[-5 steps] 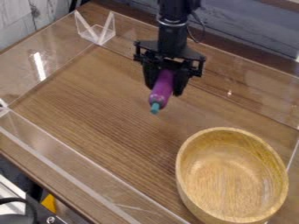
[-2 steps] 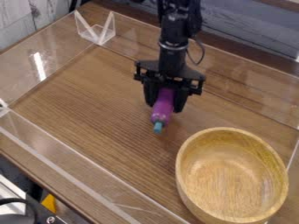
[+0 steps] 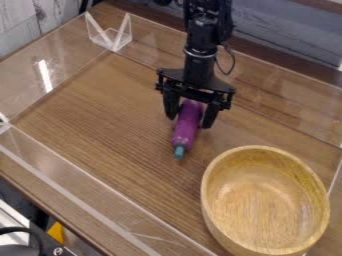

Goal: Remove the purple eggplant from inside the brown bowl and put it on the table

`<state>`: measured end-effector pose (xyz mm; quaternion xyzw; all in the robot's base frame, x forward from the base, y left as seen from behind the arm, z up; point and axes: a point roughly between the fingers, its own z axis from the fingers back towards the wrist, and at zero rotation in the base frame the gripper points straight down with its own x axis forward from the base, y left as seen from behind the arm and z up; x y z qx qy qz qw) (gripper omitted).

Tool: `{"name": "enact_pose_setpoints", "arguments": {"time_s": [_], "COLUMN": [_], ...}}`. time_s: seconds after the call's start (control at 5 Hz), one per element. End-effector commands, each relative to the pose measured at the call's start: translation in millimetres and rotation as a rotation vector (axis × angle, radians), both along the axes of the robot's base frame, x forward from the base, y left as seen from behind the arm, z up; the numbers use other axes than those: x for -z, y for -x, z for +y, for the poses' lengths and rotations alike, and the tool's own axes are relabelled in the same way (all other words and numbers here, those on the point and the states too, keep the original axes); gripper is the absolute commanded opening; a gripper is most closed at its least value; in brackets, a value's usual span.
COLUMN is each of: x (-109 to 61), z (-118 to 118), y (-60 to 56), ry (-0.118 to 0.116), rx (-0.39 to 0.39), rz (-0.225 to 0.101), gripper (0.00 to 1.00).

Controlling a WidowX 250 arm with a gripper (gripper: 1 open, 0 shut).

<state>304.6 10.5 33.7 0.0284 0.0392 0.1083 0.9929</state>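
Note:
The purple eggplant (image 3: 186,132) lies slanted on the table (image 3: 94,125), its teal stem end pointing toward the near edge. My gripper (image 3: 193,114) points straight down over the eggplant's upper end. Its black fingers (image 3: 167,108) still sit close on either side of the eggplant, only just starting to open. The brown bowl (image 3: 211,190) sits at the near right, holding nothing, a short way right of the eggplant's stem end.
Low clear acrylic walls (image 3: 80,205) border the tabletop. A clear folded plastic stand (image 3: 107,32) sits at the back left corner. Bare wood stretches to the left of the eggplant.
The gripper came down a little with the eggplant. The eggplant now rests on the table and the fingers have only just started to open.

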Motion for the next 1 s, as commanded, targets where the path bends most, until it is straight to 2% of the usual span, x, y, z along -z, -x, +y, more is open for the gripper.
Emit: {"name": "enact_pose_setpoints", "arguments": {"time_s": [0.0,0.2,0.4,0.6,0.8], "x": [-18.6,-24.0,-46.8,-78.3,-92.6], "z": [-3.4,-9.1,-10.1,-7.1,2.8], "y": [2.4,12.3,9.3,6.0,9.8], "ry": [-0.002,0.003,0.001,-0.001,0.005], "rx": [0.007,0.014,-0.017,-0.051,-0.074], "rz": [-0.052,-0.056,-0.057,-0.072,-0.087], "gripper": [1.0,1.0,1.0,1.0,1.0]}}
